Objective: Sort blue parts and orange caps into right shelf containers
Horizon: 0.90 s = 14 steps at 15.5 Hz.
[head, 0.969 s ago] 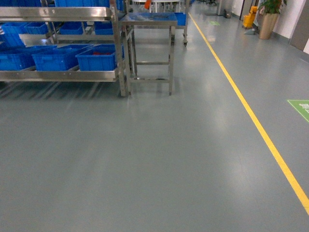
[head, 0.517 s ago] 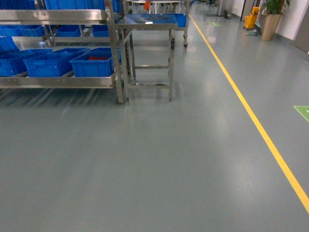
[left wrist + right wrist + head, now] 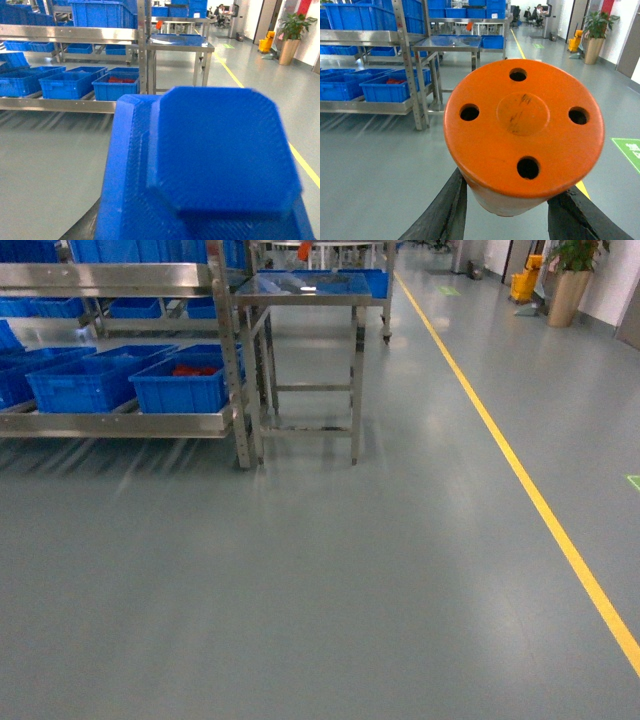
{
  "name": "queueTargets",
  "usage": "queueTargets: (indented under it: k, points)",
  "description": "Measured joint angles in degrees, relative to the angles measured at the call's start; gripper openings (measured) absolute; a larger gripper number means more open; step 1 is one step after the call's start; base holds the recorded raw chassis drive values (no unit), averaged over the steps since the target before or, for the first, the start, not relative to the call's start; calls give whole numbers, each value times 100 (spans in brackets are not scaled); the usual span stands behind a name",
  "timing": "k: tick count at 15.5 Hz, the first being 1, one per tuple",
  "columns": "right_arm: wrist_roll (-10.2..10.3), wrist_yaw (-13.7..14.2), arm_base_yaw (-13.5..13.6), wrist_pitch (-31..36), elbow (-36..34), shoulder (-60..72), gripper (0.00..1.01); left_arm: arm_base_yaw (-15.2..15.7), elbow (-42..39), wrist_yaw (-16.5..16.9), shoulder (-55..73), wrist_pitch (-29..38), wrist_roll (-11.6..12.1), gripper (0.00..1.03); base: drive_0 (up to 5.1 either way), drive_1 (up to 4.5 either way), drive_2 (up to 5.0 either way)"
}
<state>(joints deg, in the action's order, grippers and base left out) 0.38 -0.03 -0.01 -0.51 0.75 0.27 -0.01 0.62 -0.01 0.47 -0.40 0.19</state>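
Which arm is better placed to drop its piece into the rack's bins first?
Left, probably. The shelf and its bins lie to the robot's left. The left gripper holds the blue part, the right the orange cap.

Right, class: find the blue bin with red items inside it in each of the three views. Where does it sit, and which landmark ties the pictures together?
Head: the blue bin with red items is upper left, on the shelf's lowest tier.
Left wrist: upper left, behind the blue part.
Right wrist: left edge, beside the orange cap.
Shared landmark: the steel table to the bin's right.
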Motion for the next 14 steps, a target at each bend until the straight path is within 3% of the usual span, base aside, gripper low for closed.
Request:
queueTargets:
  k: [14]
  points:
    - [0,0,0,28,0,0,39,0,0,-11,0,13,0,42,0,433,-433]
